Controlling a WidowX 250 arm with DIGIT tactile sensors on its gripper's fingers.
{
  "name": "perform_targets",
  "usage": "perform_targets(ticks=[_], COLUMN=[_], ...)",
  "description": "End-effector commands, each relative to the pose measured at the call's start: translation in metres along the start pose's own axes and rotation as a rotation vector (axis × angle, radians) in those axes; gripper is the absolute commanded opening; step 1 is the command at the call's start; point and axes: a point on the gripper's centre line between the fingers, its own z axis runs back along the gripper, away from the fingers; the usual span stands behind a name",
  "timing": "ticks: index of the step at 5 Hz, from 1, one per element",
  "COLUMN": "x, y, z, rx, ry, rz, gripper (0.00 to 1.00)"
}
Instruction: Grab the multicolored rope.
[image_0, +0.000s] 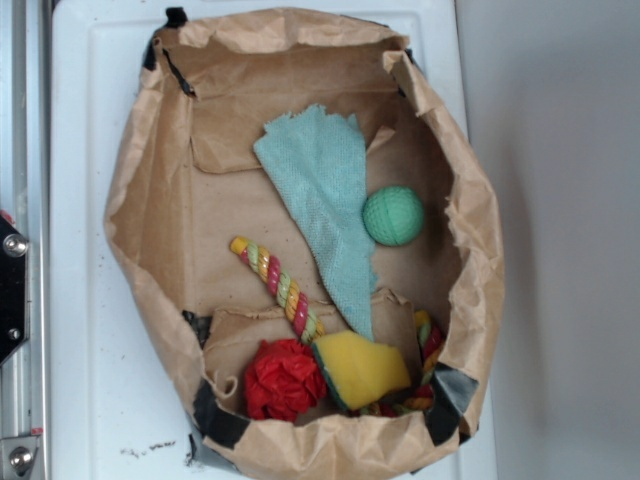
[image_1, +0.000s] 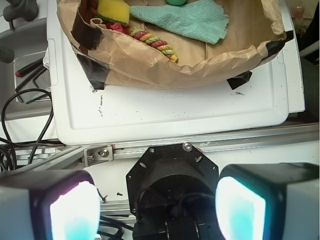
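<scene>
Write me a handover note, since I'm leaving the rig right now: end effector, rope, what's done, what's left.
End effector: open, empty, outside the paper bag, above the metal rail beside the white tray.
Rope: in the bag, one end lying free on the floor, the rest running under the yellow sponge and up the bag's wall. A red ball sits beside it; a green cloth and green ball lie apart from the free end.
Done: nothing yet.
Left: reach in, close on the free end, lift.

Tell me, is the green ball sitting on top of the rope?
No, the green ball lies beside the green cloth, apart from the rope, whose free end lies bare on the brown paper.
</scene>
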Motion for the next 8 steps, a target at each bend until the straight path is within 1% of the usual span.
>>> perform_targets(ticks=[1, 2, 3, 4, 5, 6, 8], x=[0.0, 0.048, 0.095, 0.14, 0.15, 0.15, 0.15], y=[0.0, -0.01, -0.009, -0.012, -0.023, -0.027, -0.027], z=[0.0, -0.019, -0.043, -0.075, -0.106, -0.117, -0.117], rx=[0.0, 0.009, 0.025, 0.028, -0.025, 0.016, 0.016], ry=[0.0, -0.056, -0.089, -0.101, -0.109, -0.135, -0.135], rz=[0.0, 0.04, -0.048, -0.295, -0.52, -0.659, -0.659], gripper=[1.0, 1.0, 1.0, 1.0, 1.0, 1.0, 1.0])
